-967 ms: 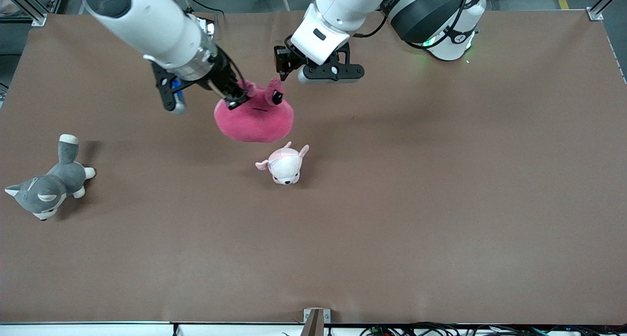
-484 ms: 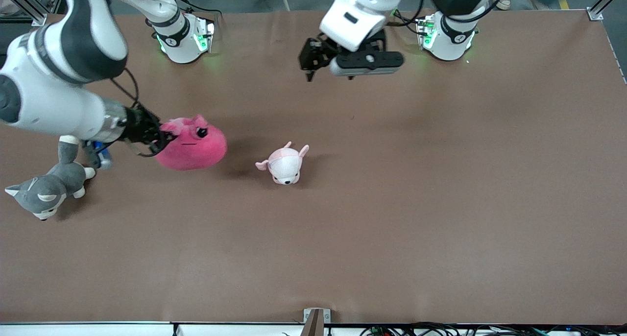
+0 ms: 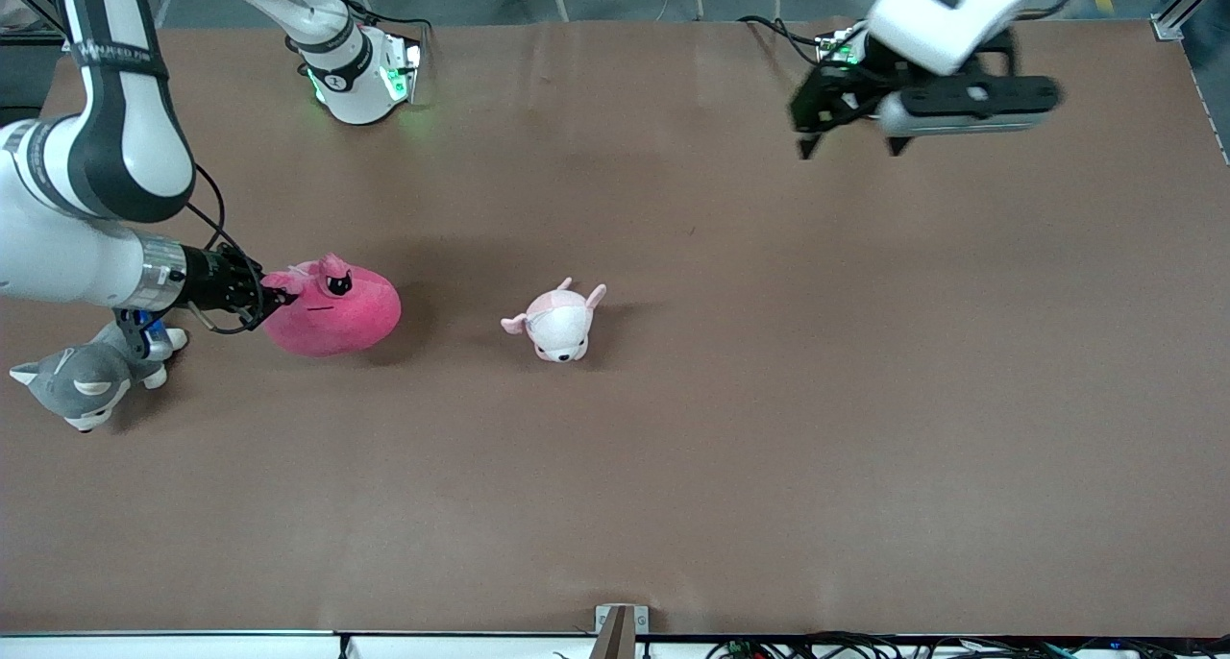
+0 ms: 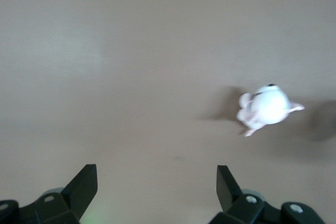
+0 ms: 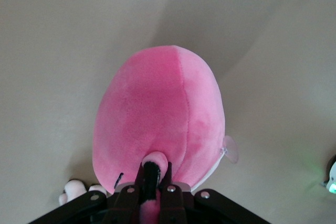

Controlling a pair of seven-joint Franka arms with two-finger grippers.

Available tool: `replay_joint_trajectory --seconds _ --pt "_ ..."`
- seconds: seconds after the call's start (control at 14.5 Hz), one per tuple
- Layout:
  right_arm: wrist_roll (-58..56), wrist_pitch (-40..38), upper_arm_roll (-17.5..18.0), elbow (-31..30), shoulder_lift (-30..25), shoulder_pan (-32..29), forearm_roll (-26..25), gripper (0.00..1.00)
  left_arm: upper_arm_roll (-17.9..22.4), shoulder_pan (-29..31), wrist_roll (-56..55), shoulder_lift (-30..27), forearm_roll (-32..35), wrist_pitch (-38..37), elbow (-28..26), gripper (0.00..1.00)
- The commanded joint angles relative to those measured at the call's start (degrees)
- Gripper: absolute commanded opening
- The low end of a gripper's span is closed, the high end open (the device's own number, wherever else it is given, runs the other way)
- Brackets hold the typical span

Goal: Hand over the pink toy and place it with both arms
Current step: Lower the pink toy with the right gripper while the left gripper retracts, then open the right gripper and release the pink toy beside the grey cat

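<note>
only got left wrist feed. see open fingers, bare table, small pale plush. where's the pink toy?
Observer: The right gripper is shut on the pink toy, pinching a flap at its top, toward the right arm's end of the table.
Operator: on the table or in the air?
Observer: I cannot tell whether it touches the table; its shadow is off to one side of it.
Operator: anything close to it?
Observer: A grey dog plush lies beside it, under the right arm's wrist, slightly nearer the front camera.
Operator: and my gripper?
Observer: The left gripper hangs open, empty, over the table near its own base.
</note>
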Motion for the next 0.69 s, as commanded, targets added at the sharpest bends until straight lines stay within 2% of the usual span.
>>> replay_joint_trajectory --seconds 0.0,0.14,0.21,0.35,0.41,0.62 --pt "-3.79 1.39 1.31 -0.43 2.77 -2.08 0.49 0.03 -0.5 6.59 8.05 -1.42 0.82 -4.79 -0.93 1.0" --pt "-3.97 3.06 1.31 -0.43 4.35 -2.52 0.49 0.07 -0.5 11.61 12.36 -1.42 0.82 -5.07 -1.8 1.0" --pt "-4.15 3.23 1.31 -0.43 5.23 -2.87 0.49 0.16 -0.5 13.8 15.43 -1.51 0.65 -5.15 -2.16 1.0" --pt "-4.85 3.32 1.4 -0.43 6.38 -3.83 0.58 0.66 -0.5 18.47 21.5 -2.29 0.03 -5.5 -3.03 1.0" --pt "-4.94 3.59 1.4 -0.43 6.55 -3.92 0.58 0.99 -0.5 19.79 23.0 -2.82 -0.06 -5.51 -3.91 1.0" --pt "-5.9 3.76 1.4 0.62 6.38 -3.66 0.4 1.0 0.11 22.25 26.43 -5.72 -0.06 -5.07 -7.95 1.0"
